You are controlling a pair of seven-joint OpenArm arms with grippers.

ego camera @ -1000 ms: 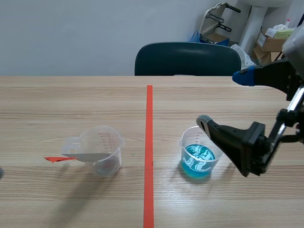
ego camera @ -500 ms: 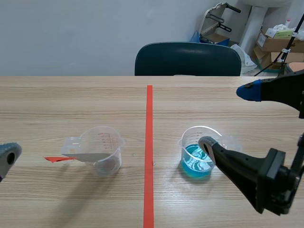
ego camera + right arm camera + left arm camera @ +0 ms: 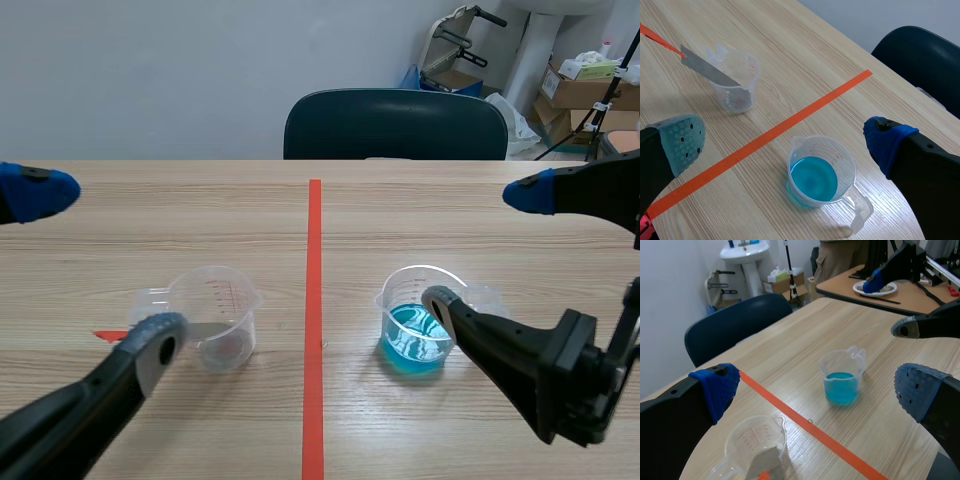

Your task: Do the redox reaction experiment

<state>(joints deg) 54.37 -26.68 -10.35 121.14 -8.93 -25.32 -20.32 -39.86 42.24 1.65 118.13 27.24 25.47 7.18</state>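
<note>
Two clear plastic measuring cups stand upright on the wooden tabletop (image 3: 200, 220), one on each side of the orange-red tape line (image 3: 314, 320) and well apart from each other. The cup with blue liquid (image 3: 415, 325) is on the right side of the line. The liquid fills about the lower half of it, and its handle points away from the line. The other cup (image 3: 215, 315) is on the left side and has red scale marks on its wall. A flat grey metal strip (image 3: 205, 329) leans in it, with the lower end inside the cup and the upper end sticking out over the rim, away from the line. An orange-red piece shows at the outer end, but I cannot tell if it belongs to the strip.

The left jaws are wide open and hold nothing; their fingers (image 3: 715, 390) frame both cups, which lie ahead of them. The right jaws are also wide open and empty. In the right wrist view the blue liquid cup (image 3: 822, 172) lies between and below their fingers (image 3: 885, 140), apart from both pads, and the cup with the strip (image 3: 735, 82) lies farther ahead. A dark blue chair (image 3: 395, 125) stands behind the far edge of the tabletop.
</note>
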